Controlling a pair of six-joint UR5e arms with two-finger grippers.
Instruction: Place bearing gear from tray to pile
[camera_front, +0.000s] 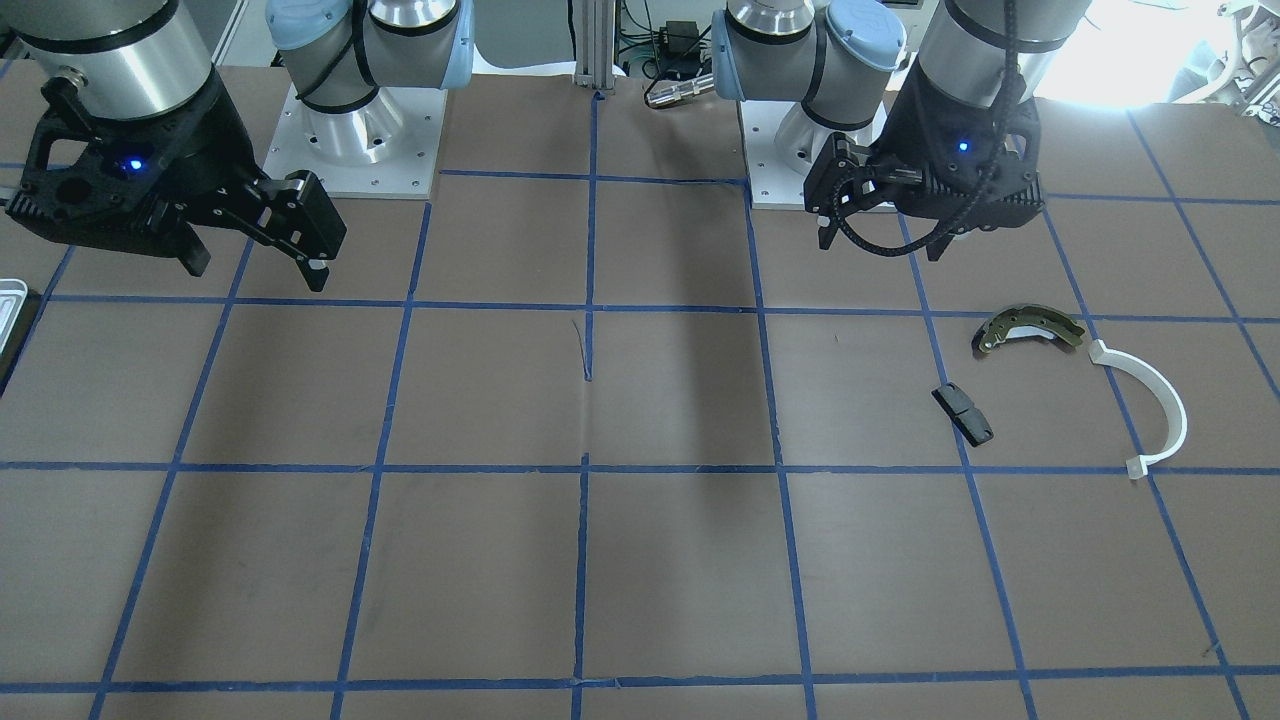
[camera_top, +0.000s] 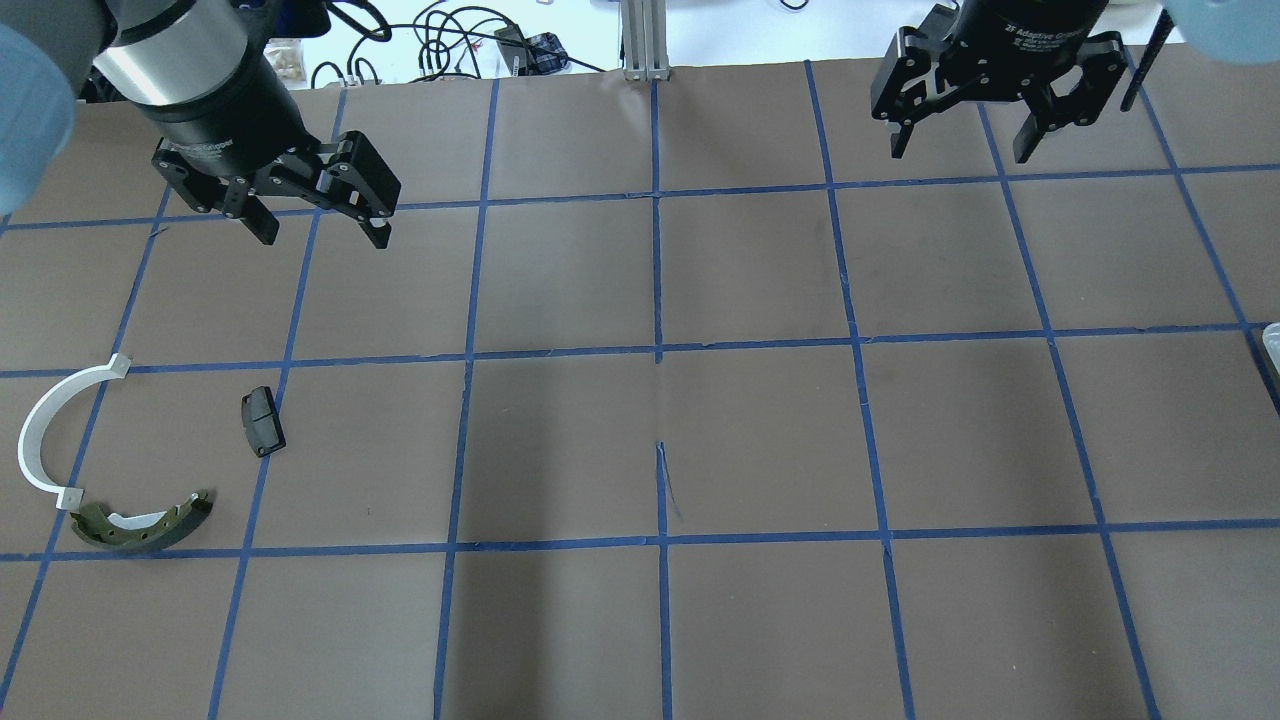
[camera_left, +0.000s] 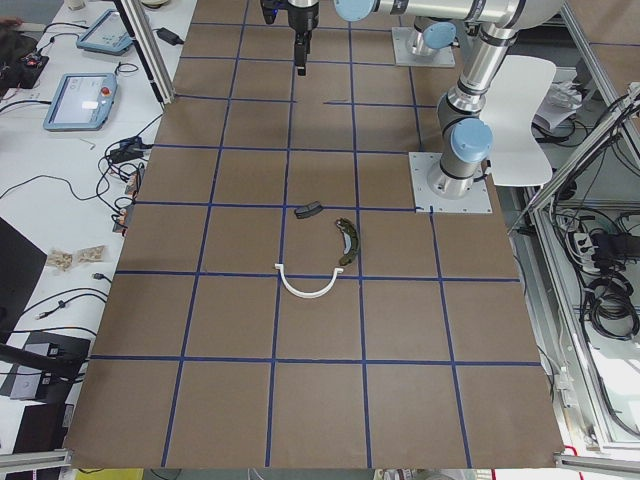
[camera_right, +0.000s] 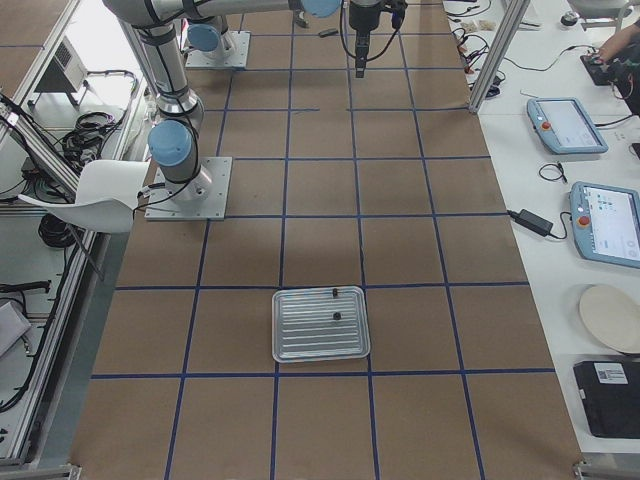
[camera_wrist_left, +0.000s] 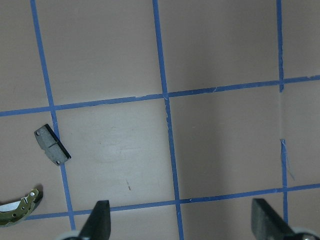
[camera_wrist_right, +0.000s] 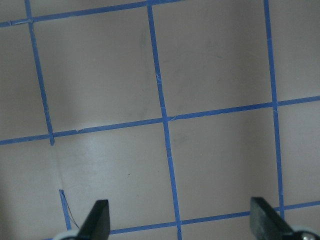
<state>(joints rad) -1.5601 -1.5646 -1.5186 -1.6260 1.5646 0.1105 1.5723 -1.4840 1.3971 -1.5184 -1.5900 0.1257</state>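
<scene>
The silvery tray (camera_right: 320, 325) lies on the table in the exterior right view with two small dark parts (camera_right: 336, 317) in it; which is the bearing gear I cannot tell. Only the tray's edge (camera_front: 10, 300) shows in the front view. The pile is an olive brake shoe (camera_top: 140, 525), a white plastic arc (camera_top: 45, 430) and a black pad (camera_top: 262, 421). My left gripper (camera_top: 322, 235) hangs open and empty above the table, beyond the pile. My right gripper (camera_top: 960, 152) is open and empty, high over the right half of the table, away from the tray.
The brown table has a blue tape grid. Two square metal base plates (camera_front: 360, 150) stand at the robot's side. A metal post (camera_top: 645, 40) stands at the far edge. Side benches hold tablets and cables (camera_left: 85, 95).
</scene>
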